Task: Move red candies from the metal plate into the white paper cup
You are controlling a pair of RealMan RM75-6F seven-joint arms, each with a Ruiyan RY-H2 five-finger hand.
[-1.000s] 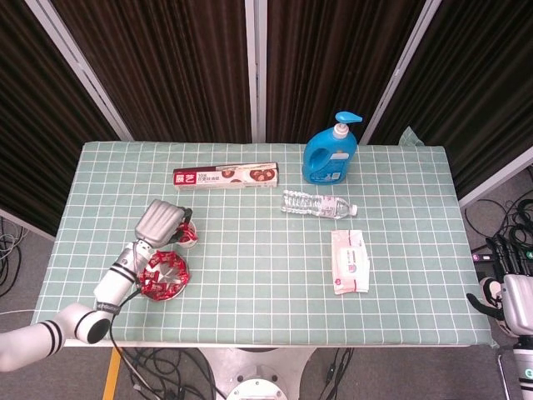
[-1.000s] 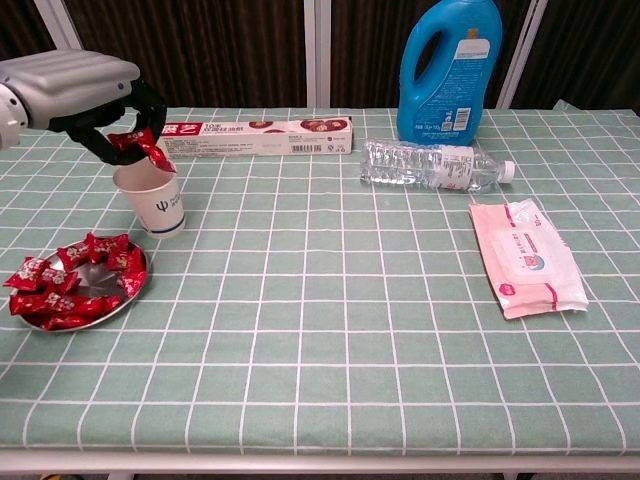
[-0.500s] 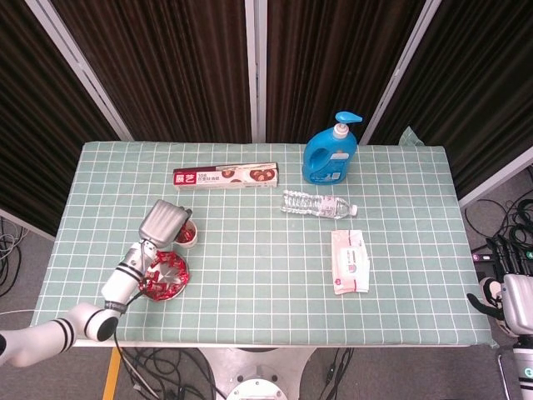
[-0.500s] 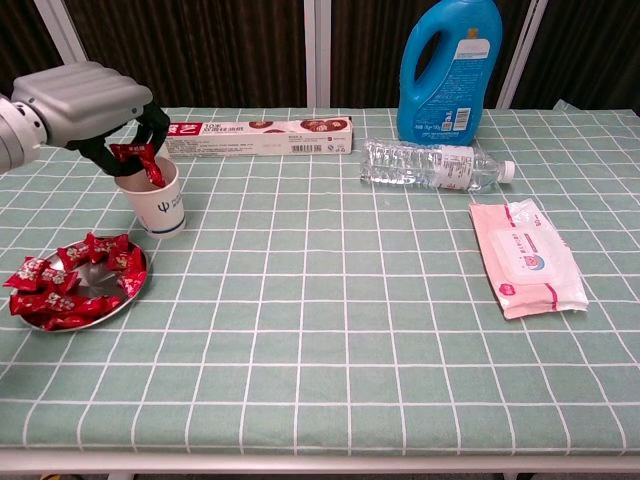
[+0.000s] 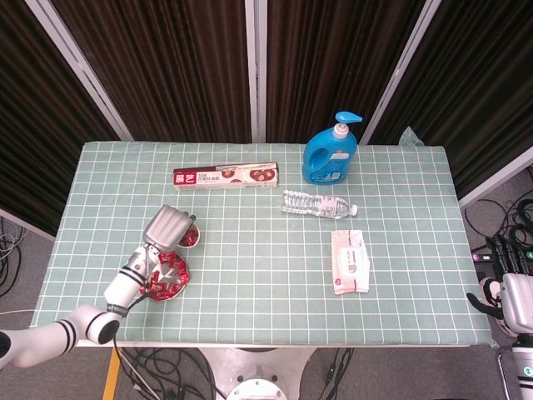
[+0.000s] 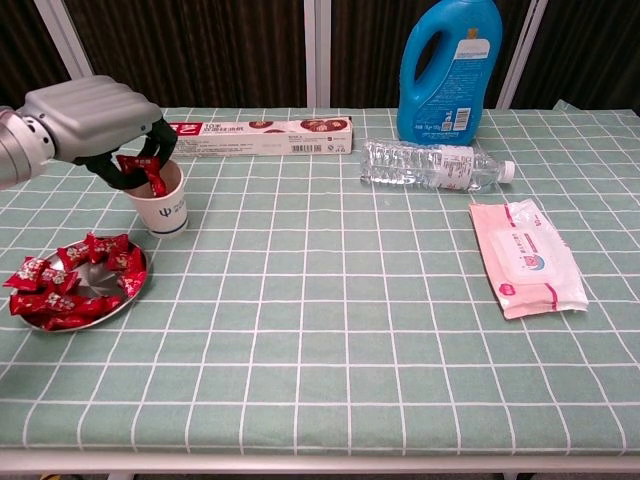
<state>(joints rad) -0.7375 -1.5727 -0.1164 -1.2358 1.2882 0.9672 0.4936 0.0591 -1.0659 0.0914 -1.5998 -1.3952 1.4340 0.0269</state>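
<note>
The tabletop, under a green checked cloth, carries everything. At its far edge stands a blue detergent bottle, with a long baking-paper box lying to its left. A clear water bottle lies on its side just in front of the detergent, and a pink wipes pack sits toward the right edge.

Near the left edge, the left robot hand hovers over the white paper cup, fingers curled around a red candy poised right at the cup's mouth. The right robot hand hangs off the right side of the tabletop; whether it is clenched or spread I cannot tell.

The metal plate rests close to the front-left corner, just in front of the cup, with a heap of red candies on it. These look light, small and wrapped in crinkly slippery film; pinching the body, or a twisted wrapper end, should be safest. The cup looks light and easy to tip.
</note>
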